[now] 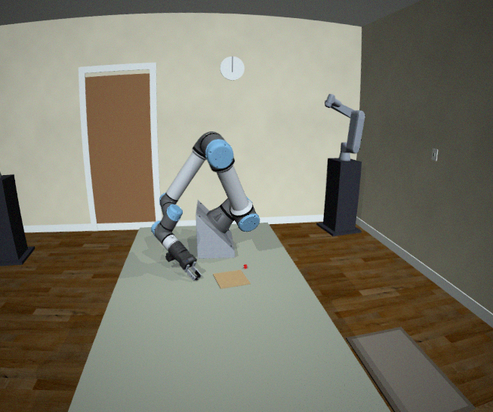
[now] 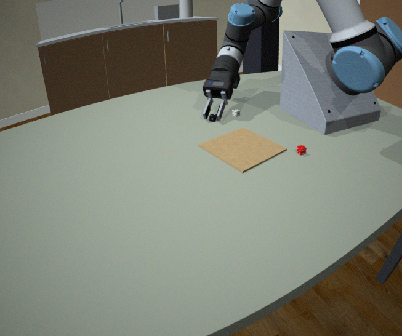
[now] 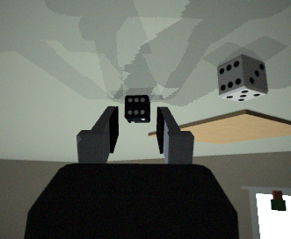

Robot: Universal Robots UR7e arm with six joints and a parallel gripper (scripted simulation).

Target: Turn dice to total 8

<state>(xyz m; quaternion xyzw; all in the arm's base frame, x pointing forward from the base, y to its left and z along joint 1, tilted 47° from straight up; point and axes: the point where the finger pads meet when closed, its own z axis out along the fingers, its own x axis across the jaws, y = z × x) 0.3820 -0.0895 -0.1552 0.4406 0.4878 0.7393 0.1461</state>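
Note:
My gripper (image 1: 196,275) (image 2: 212,117) (image 3: 137,120) is open, low at the table, with one finger on each side of the black die. The black die (image 2: 212,117) (image 3: 137,106) rests on the table between the fingertips, with a gap on both sides. Its side with six pips faces the wrist camera; its top shows only as a sliver. The white die (image 2: 236,112) (image 3: 242,78) lies flat on the table beside the gripper, five on top. The red die (image 1: 244,266) (image 2: 301,149) stands on the table just off the mat; its top number is too small to tell.
The tan mat (image 1: 231,279) (image 2: 242,148) (image 3: 232,132) lies flat on the table (image 1: 220,345) (image 2: 150,224), with no die on it. The arm's grey wedge-shaped base (image 1: 213,241) (image 2: 302,87) stands behind the mat and the red die.

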